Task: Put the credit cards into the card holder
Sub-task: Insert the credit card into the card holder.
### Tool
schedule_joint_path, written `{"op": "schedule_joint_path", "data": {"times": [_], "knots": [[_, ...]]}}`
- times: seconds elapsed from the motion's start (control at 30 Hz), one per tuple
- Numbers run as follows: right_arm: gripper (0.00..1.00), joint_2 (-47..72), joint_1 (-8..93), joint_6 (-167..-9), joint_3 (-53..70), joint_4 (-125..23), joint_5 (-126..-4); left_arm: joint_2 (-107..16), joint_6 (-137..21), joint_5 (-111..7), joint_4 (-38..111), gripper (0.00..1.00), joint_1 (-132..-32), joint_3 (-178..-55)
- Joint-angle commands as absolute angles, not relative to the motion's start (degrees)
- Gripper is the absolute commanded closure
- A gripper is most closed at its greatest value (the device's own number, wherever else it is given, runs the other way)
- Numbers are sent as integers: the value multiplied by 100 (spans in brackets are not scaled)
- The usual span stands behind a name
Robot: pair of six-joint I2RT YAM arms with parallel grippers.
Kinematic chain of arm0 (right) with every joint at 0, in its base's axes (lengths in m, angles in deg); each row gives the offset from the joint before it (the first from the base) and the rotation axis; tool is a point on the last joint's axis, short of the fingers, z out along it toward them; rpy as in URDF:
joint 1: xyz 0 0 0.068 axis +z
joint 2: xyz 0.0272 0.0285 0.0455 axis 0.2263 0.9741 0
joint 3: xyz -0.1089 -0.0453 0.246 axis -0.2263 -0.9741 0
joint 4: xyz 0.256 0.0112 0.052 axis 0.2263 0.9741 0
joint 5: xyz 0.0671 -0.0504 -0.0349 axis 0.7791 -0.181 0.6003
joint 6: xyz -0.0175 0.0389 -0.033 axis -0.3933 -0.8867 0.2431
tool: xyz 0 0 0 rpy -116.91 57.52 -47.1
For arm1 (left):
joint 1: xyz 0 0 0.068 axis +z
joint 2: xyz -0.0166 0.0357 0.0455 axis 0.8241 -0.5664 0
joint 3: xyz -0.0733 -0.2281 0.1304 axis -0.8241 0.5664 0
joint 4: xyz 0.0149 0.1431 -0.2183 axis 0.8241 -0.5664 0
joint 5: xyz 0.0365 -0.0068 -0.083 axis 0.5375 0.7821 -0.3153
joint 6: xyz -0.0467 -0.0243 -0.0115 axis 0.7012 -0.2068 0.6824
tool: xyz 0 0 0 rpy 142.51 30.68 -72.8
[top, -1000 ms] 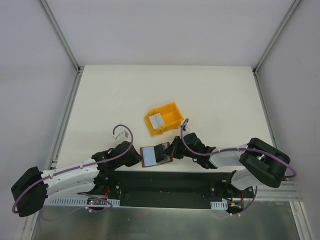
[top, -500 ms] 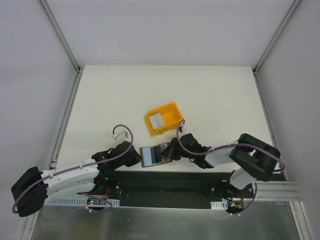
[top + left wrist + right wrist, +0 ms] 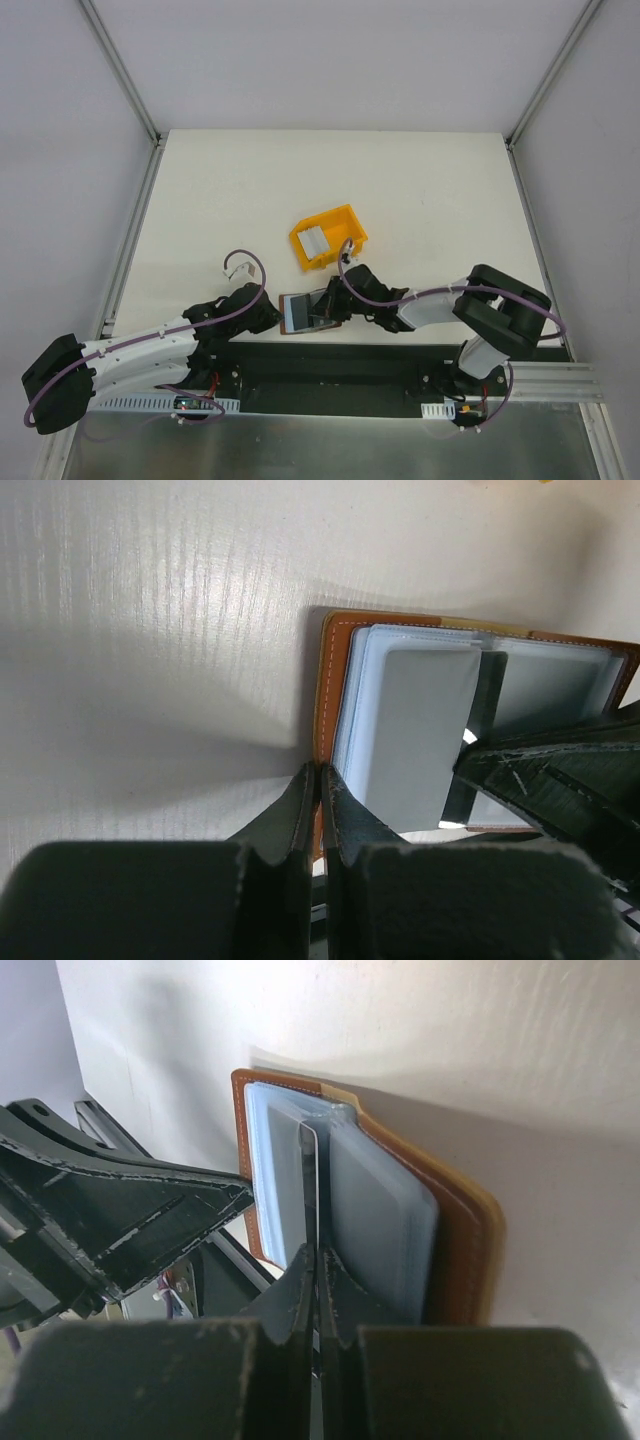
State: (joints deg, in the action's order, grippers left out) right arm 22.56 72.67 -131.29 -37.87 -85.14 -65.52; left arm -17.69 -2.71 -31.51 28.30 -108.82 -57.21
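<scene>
Card holder [image 3: 305, 312] — open at the near edge of the table [image 3: 250, 200], its brown border pinched by the left gripper [image 3: 320, 775]. Clamped on a credit card [image 3: 308, 1175], the right gripper [image 3: 335, 300] has advanced leftward over the sleeves — insertion appears under way.

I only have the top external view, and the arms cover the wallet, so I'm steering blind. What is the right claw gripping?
Observer: The right wrist view shows the right claw shut on a credit card, slid most of the way into the left clear sleeve of the open card holder.
Operator: And the left claw, is it idle?
Observer: No. The left wrist view shows the left claw pinched shut on the card holder's brown stitched border.
</scene>
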Motion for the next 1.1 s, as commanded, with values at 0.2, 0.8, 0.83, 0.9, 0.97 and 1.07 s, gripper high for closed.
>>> {"op": "schedule_joint_path", "data": {"times": [0.2,0.8,0.83,0.9,0.97,1.07], "knots": [[82,2243,7539,-12979,-3478,-7948,-6975,-1681,-241,-3040,2801,100,-10929,-5762],[57,2628,7618,-12214,-2398,-6812,-6458,-1725,-346,-3102,2801,100,-10938,-5885],[58,2672,7619,-12196,-2354,-6821,-6440,-1725,-355,-3110,2801,100,-10938,-5894],[58,2699,7645,-12161,-2318,-6830,-6405,-1742,-364,-3119,2801,100,-10929,-5920],[59,2699,7645,-12126,-2300,-6891,-6369,-1751,-373,-3119,2801,100,-10929,-5929],[60,2577,7671,-12021,-2274,-6648,-6553,-1777,-381,-3119,2801,100,-10929,-5938]]}}
